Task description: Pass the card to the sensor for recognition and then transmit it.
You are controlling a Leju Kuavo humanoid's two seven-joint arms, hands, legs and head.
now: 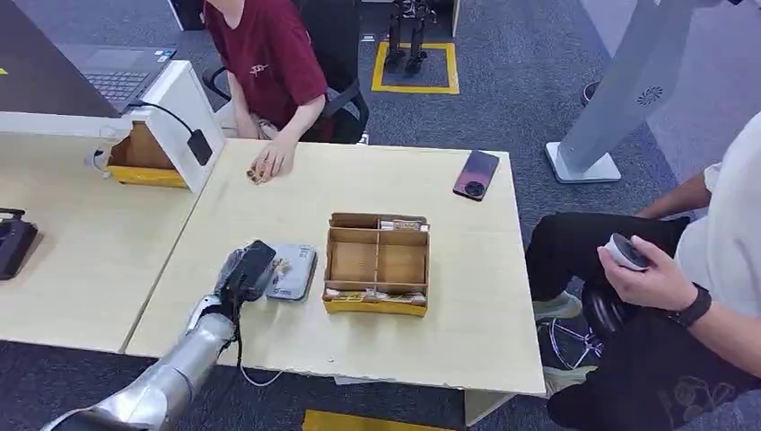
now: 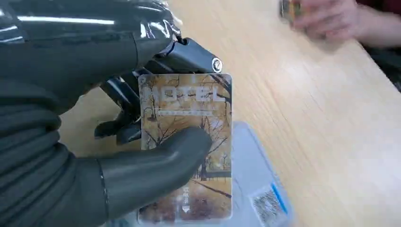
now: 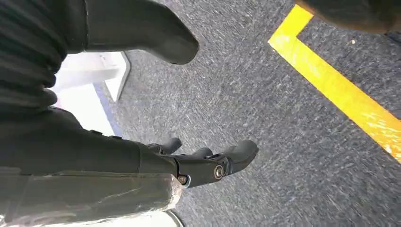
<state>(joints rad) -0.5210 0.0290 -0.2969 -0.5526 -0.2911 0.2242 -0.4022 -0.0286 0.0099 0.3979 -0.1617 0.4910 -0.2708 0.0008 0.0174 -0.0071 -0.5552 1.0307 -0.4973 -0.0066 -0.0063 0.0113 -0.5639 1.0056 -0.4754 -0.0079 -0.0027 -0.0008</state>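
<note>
Pale wood tables (image 1: 269,193) number two, set edge to edge. On the nearer one a single compartmented cardboard box (image 1: 377,262) is seen, with one grey sensor pad (image 1: 293,271) just beside it and one dark phone (image 1: 476,174) near the far corner. Two people are seated at the table: one across it with a hand resting on the top, one at the robot's right holding a small round device.

One card (image 2: 187,142), printed with bare trees, is held by the left hand (image 1: 244,272), pinched between the thumb in front and the darker fingers (image 2: 123,101) behind, directly above the sensor pad. The recognition step is judged to be in hand. Next, the card would likely need to be lifted clear and carried to a person.

The right hand (image 3: 189,156) hangs over the carpet, fingers loosely apart, nothing held.
</note>
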